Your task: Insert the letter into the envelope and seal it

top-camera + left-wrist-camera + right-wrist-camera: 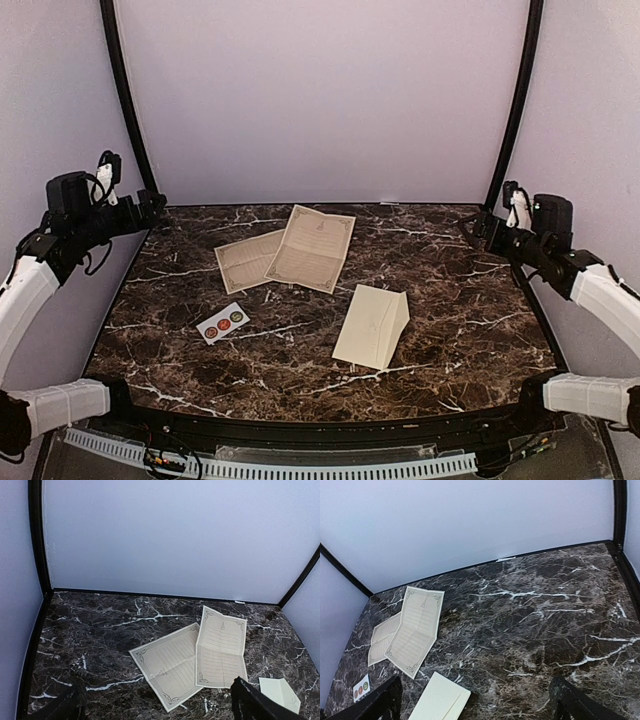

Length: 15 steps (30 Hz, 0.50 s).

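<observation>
The cream envelope (372, 326) lies flat right of the table's middle, its flap along the right side; it also shows as the envelope (280, 694) and the envelope (440, 702). Two letter sheets with ornate borders lie unfolded further back. The larger sheet (312, 247) overlaps the smaller sheet (250, 260). My left gripper (152, 207) hangs open above the table's far left corner, well away from the papers. My right gripper (482, 228) hangs open over the far right edge. Both hold nothing, and only their dark fingertips (252, 705) (577, 702) show in the wrist views.
A small white strip with three round stickers (222, 322) lies left of the envelope, nearer the front. The dark marble table (470, 330) is boxed in by pale walls, with black straight posts (125, 100) at the back corners.
</observation>
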Available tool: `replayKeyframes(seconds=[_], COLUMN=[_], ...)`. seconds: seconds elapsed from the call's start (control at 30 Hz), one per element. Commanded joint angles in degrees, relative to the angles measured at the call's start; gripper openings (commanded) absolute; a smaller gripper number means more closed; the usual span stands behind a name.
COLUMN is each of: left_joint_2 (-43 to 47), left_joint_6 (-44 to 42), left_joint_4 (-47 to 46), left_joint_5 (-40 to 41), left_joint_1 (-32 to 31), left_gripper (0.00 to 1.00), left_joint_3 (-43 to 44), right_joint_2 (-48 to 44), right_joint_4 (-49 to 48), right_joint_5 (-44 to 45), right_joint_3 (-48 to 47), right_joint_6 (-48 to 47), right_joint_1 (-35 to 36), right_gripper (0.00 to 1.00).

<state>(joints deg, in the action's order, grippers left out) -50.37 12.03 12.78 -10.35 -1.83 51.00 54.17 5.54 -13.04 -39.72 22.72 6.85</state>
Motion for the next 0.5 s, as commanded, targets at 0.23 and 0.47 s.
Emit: replayKeyframes(seconds=[0.23, 0.47], left_joint_2=[-7.14, -6.65], left_joint_6=[1.69, -1.81], left_joint_4=[-6.18, -2.43], left_joint_5=[-5.37, 0.39], left_joint_1=[-1.28, -1.19], left_gripper=[0.99, 0.99], left_joint_3=[3.10, 1.82], right_joint_2=[19.95, 36.37], right_joint_4=[-5.07, -9.05], right_joint_5=[3.85, 2.59], right_joint_3=[-12.61, -21.61], right_joint_6=[1.90, 2.37], right_joint_1=[18.36, 19.97], right_gripper=[0.88, 0.80])
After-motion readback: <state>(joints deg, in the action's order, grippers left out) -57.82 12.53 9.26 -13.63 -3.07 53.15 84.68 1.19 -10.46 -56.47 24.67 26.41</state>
